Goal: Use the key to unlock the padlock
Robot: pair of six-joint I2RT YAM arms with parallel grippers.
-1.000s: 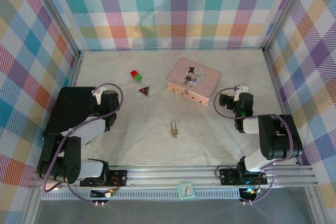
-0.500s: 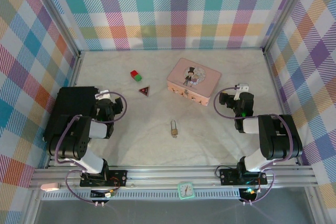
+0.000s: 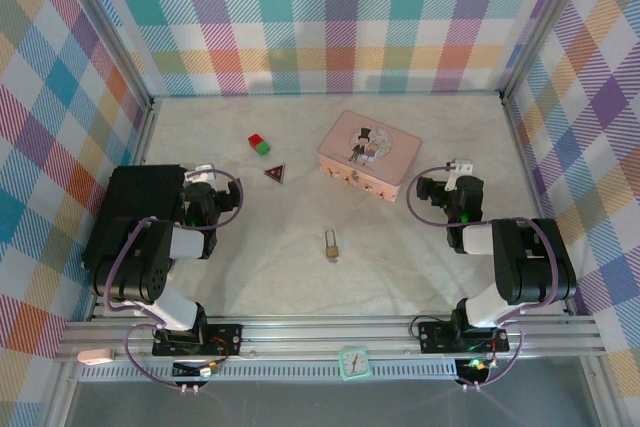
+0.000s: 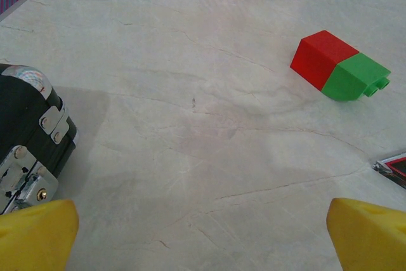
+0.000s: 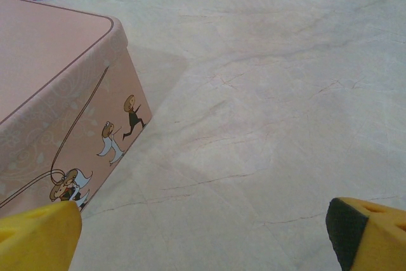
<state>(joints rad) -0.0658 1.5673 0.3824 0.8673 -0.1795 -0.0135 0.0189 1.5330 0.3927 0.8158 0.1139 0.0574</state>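
The small brass padlock [image 3: 330,242] lies on the pale table, in the middle near the front, with its shackle toward the far side. A slim bit of metal that looks like the key [image 3: 334,258] sits at its near end; I cannot tell whether it is inserted. My left gripper [image 3: 212,187] [image 4: 203,245] is well to the padlock's left, open, with bare table between its yellow fingertips [image 4: 38,236]. My right gripper [image 3: 448,187] [image 5: 203,245] is off to the padlock's right beside the pink tin, also open and holding nothing.
A pink tin [image 3: 368,152] [image 5: 51,93] stands behind the padlock. A red-and-green block [image 3: 259,144] [image 4: 339,68] and a red triangle piece [image 3: 275,174] [image 4: 393,168] lie at the back left. A black case [image 3: 140,207] [image 4: 25,131] sits by the left arm.
The left arm has shifted a little, with its gripper staying near the black case. The right arm, padlock and key have not moved.
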